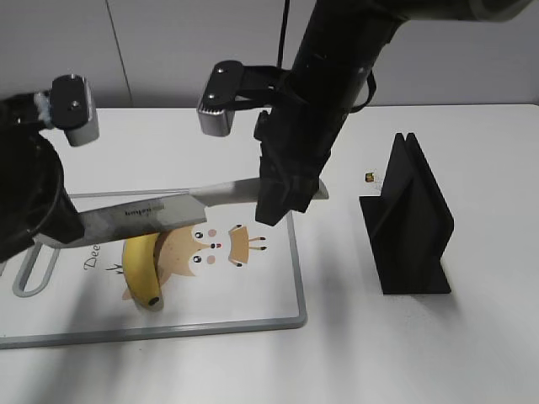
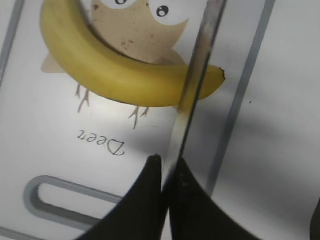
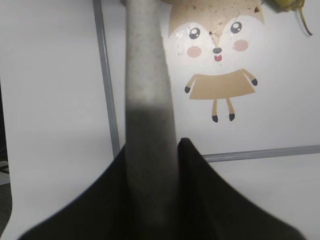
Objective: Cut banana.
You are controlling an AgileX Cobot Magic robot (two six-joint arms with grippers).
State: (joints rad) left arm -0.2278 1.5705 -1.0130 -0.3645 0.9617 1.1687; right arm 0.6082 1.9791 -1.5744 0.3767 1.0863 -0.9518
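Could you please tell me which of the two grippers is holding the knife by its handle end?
The right gripper clamps the pale handle; the left gripper pinches the knife's blade end, above the banana.

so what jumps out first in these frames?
The knife, held level over the cutting board with both grippers shut on it: the right gripper on the handle, the left gripper pinching the blade's far end. Below it lies the uncut yellow banana, across the board's cartoon deer print.

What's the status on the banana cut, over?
Right gripper shut on knife handle. Left gripper pinching blade tip. Banana whole on cutting board, blade crossing it. Nothing blocking.
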